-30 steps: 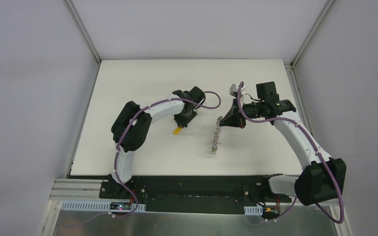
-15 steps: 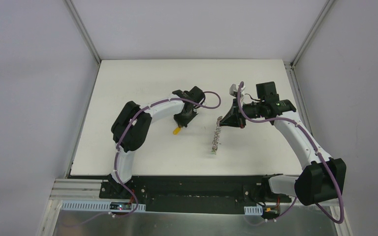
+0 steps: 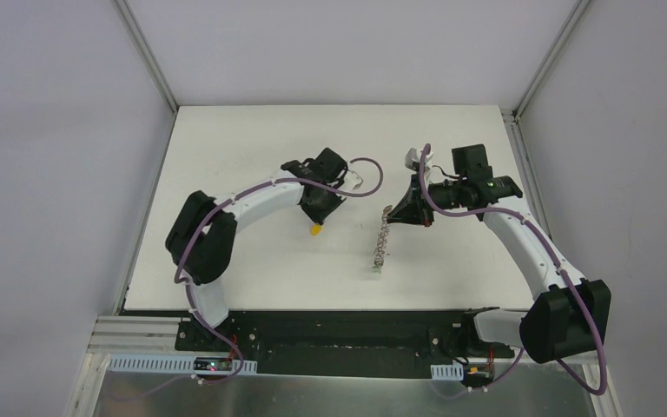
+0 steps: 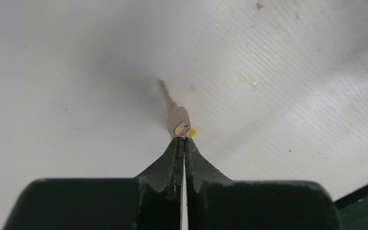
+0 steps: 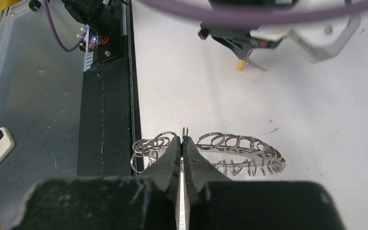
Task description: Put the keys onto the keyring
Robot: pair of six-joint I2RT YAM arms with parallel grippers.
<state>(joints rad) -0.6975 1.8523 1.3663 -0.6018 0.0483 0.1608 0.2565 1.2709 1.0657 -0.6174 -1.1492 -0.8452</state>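
Top view: keyring [image 3: 383, 236] (seen edge-on, a strip of silver wire loops) mid-table [image 3: 252, 156], with the green key [image 3: 374, 270] at its near end and the right end effector [image 3: 397, 214] at its far end. The yellow key [image 3: 314, 231] sits well to the left at the left end effector [image 3: 316, 221], whose arm has swung its elbow outward since a second ago while the key has been lifted a little and the ring has not moved. Left wrist view: jaws now together, clamped on the yellow key's head, pale shaft pointing away. Right wrist view: jaws together, pinching a loop on the keyring's fringed rim, dark flat band behind.
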